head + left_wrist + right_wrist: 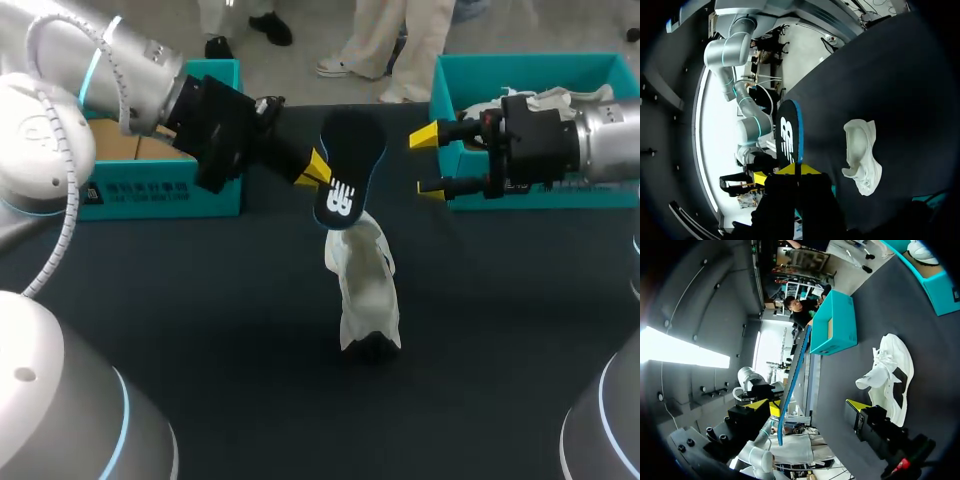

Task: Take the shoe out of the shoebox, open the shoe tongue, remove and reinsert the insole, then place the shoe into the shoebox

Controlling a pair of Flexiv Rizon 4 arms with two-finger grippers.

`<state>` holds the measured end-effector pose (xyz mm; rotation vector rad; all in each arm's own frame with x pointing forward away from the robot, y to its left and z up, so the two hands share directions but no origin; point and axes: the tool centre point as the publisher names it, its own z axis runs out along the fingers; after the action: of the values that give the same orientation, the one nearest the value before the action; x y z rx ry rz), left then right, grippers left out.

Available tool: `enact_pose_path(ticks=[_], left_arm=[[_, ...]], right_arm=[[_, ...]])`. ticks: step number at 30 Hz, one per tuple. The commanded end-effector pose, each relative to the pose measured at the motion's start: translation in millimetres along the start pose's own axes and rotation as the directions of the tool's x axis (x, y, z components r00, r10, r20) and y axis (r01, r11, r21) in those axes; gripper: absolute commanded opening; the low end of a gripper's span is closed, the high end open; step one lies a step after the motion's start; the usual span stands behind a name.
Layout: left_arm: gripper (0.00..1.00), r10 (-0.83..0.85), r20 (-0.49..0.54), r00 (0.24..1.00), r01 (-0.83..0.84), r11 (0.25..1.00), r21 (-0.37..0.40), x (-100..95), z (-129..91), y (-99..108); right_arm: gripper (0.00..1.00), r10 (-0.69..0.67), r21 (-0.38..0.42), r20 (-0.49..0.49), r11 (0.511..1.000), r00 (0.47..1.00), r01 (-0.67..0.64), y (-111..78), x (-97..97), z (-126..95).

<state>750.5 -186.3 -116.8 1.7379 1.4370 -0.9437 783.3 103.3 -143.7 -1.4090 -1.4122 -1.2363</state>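
1. Insole [350, 160] clamped by its edge in the left gripper [320, 170], held up above the white shoe [365, 290].
2. Right gripper [428, 162] spread wide, grasping nothing, off to the shoe's right.

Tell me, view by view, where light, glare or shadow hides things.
Head view: even light; the white shoe stands out on the dark table, though its dark near end merges with it. Left wrist view: a bright band beyond the table glares; the left gripper below the insole is almost black. Right wrist view: a blown-out light patch; the shoe reads clearly.
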Motion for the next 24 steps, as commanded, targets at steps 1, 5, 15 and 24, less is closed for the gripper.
enact_pose_path(ticks=[1, 5, 15, 24], left_arm=[[0.00, 0.017, 0.021, 1.000, -0.015, 0.996, -0.089, 6.9, 17, 1], [0.00, 0.018, 0.034, 0.999, -0.013, 0.991, -0.136, 8.6, 26, 4], [0.00, 0.003, 0.068, 0.998, 0.013, 0.973, -0.230, 5.9, 39, 9], [0.00, -0.005, 0.059, 0.998, 0.020, 0.965, -0.261, 8.4, 41, 14]], right_arm=[[1.00, 0.019, 0.013, 0.002, 1.000, 1.000, -0.019, 4.2, 0.2, 10], [1.00, 0.040, 0.035, -0.003, 0.999, 0.999, -0.040, 7.1, 0.6, 18], [0.56, 0.060, 0.051, -0.024, 0.997, 0.998, -0.059, 13.9, 1.5, 30], [0.47, 0.081, 0.065, -0.040, 0.995, 0.996, -0.079, 14.0, -0.8, 37]])
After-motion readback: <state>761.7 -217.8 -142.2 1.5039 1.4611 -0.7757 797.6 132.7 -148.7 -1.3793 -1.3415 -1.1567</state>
